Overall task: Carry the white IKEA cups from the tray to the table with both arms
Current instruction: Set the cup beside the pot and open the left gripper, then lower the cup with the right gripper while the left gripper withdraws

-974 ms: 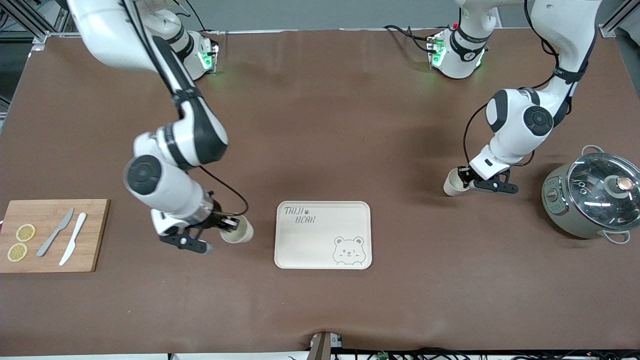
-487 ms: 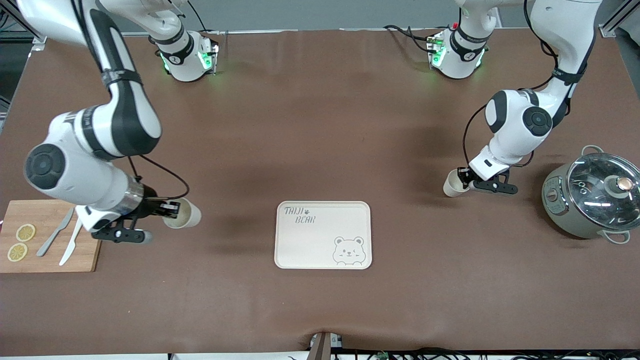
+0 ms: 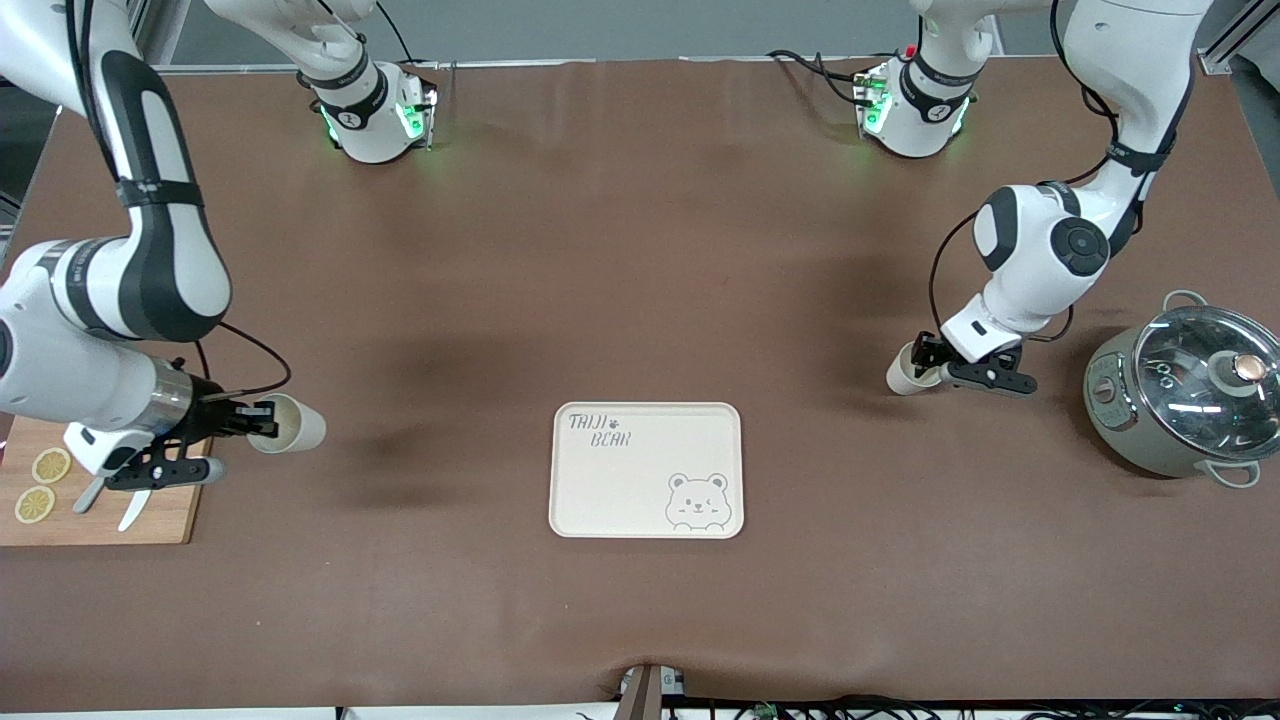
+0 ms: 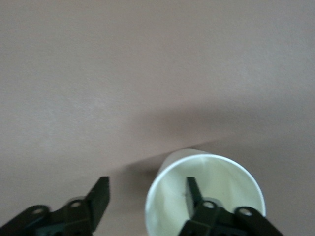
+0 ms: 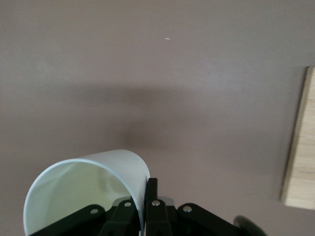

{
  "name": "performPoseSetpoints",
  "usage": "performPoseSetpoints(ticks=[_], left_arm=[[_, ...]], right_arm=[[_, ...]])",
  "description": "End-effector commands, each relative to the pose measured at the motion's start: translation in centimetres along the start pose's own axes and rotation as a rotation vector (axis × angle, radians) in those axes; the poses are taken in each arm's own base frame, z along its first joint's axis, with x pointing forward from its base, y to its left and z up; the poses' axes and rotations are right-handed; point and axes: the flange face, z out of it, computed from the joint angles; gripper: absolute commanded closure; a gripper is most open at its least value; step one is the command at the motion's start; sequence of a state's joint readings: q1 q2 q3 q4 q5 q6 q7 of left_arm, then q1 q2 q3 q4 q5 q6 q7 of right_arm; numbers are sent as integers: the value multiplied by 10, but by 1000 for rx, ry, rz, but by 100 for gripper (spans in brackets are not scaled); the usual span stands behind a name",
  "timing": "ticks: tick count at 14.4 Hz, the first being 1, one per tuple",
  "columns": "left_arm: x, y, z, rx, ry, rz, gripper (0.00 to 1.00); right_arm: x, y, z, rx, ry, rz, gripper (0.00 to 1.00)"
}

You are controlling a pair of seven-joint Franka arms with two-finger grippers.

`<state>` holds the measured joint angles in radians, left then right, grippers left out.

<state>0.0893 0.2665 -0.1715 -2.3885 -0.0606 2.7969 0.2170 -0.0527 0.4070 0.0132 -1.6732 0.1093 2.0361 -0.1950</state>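
One white cup [image 3: 293, 425] hangs in my right gripper [image 3: 262, 420], over the bare table beside the cutting board. In the right wrist view the fingers [image 5: 151, 191] pinch the cup's wall [image 5: 93, 182], so that gripper [image 5: 146, 191] is shut on it. The other white cup [image 3: 903, 372] stands on the table toward the left arm's end. My left gripper [image 3: 928, 360] is at its rim. In the left wrist view it [image 4: 145, 192] is open, with one finger [image 4: 193, 192] inside the cup [image 4: 221, 182] and the other outside, apart from the wall.
The bear-printed tray [image 3: 640, 480] lies mid-table, nearer the front camera than both cups. A grey-green lidded pot [image 3: 1180, 390] stands at the left arm's end. A wooden cutting board [image 3: 170, 515] with lemon slices [image 3: 48, 467] and knives lies at the right arm's end; its edge shows in the right wrist view [image 5: 300, 147].
My right arm has carried its cup from beside the tray toward the cutting board at the right arm's end. The left arm and its cup have barely moved.
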Motion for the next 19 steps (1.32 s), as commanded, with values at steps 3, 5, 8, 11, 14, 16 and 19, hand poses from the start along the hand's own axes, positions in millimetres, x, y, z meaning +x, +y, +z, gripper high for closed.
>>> performPoseSetpoints(ticks=[3, 5, 8, 11, 14, 16, 19], left_arm=[[2, 0, -37, 2, -19, -3, 0], [2, 4, -50, 0, -44, -23, 0], [2, 9, -89, 4, -74, -30, 0], [23, 8, -142, -8, -130, -37, 0], [66, 9, -208, -16, -143, -120, 0], [86, 17, -237, -10, -113, -194, 0], [106, 54, -272, -9, -84, -244, 0]], right_arm=[[-15, 11, 38, -16, 59, -37, 100], [-17, 12, 57, -23, 81, -34, 100], [-16, 16, 77, -26, 95, -27, 100], [-16, 18, 88, -27, 102, -23, 100], [-16, 20, 105, -34, 121, -19, 100], [-17, 18, 110, -39, 139, -20, 100], [-17, 21, 119, -40, 141, -17, 100]])
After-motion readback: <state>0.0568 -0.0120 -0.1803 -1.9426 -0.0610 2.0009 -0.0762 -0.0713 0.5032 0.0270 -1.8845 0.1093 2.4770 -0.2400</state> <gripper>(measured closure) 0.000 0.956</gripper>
